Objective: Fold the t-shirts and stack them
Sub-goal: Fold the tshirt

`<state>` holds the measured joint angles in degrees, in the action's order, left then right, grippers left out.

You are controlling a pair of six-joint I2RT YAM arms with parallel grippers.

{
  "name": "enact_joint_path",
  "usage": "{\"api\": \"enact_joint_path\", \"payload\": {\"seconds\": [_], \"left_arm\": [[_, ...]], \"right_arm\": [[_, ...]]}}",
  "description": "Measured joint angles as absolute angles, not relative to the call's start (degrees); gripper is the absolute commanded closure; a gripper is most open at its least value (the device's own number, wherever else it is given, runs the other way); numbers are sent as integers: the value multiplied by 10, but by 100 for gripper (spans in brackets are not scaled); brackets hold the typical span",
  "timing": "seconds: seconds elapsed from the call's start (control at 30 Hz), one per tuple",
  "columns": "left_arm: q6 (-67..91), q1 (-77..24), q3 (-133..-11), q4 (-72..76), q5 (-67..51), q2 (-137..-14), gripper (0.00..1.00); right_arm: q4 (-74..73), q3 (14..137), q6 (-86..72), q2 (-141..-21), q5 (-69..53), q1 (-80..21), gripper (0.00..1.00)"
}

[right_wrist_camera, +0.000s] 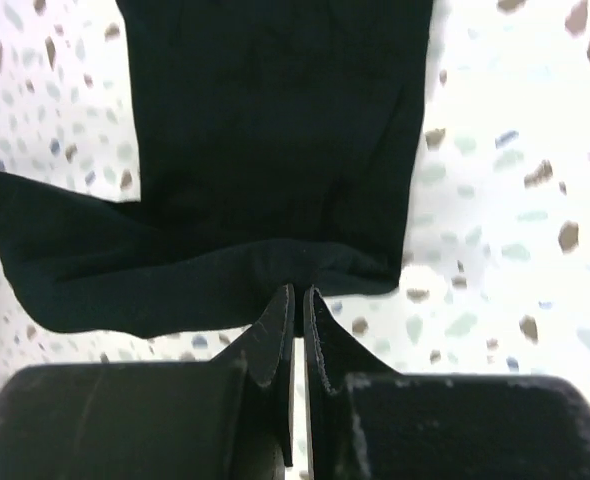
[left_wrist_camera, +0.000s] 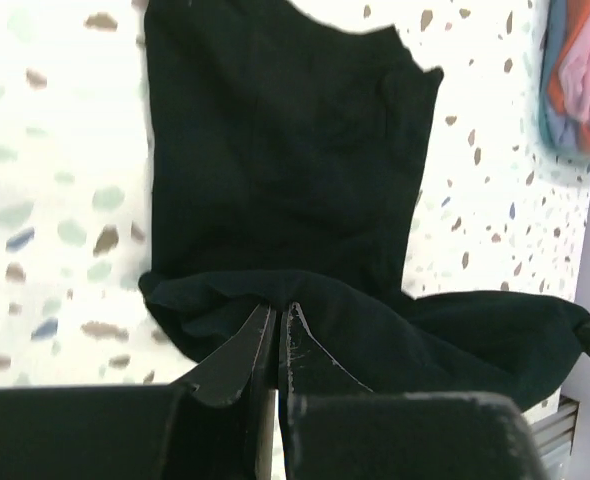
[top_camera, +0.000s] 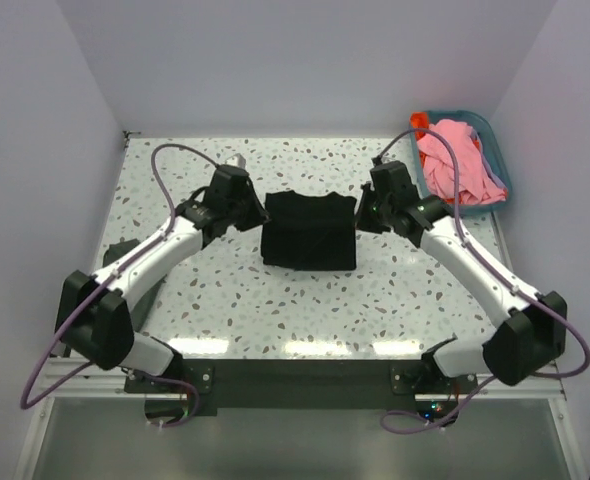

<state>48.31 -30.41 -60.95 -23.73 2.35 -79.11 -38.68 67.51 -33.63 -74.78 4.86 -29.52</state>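
Note:
A black t-shirt [top_camera: 309, 232] lies folded into a rectangle at the middle of the speckled table [top_camera: 275, 310]. My left gripper [top_camera: 258, 212] is shut on the left end of its near edge; the left wrist view shows the fingers pinching a raised fold of black cloth [left_wrist_camera: 275, 300]. My right gripper [top_camera: 363, 212] is shut on the right end of the near edge, pinching the cloth's edge [right_wrist_camera: 300, 275]. Between the two grippers the near edge is lifted above the rest of the shirt [right_wrist_camera: 275, 120]. Pink and orange-red shirts [top_camera: 453, 160] lie heaped in the basket.
A teal plastic basket [top_camera: 502, 175] stands at the far right corner of the table, close to the right arm. White walls enclose the table on three sides. A dark bar runs along the near edge between the arm bases.

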Motion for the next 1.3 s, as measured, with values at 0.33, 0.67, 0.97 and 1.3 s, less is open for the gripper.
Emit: {"api": "enact_joint_path", "payload": {"seconds": [0.33, 0.67, 0.97, 1.3], "left_arm": [[448, -208, -908, -130, -74, -1133, 59], [438, -148, -966, -17, -171, -1307, 22], [408, -140, -882, 8, -104, -1179, 60], [384, -252, -847, 8, -11, -1165, 94]], "right_arm": [[-265, 851, -323, -1067, -33, -159, 75], [-267, 981, -319, -1251, -38, -98, 26], [-256, 929, -299, -1150, 61, -184, 28], [-258, 1040, -266, -1284, 80, -260, 30]]}}
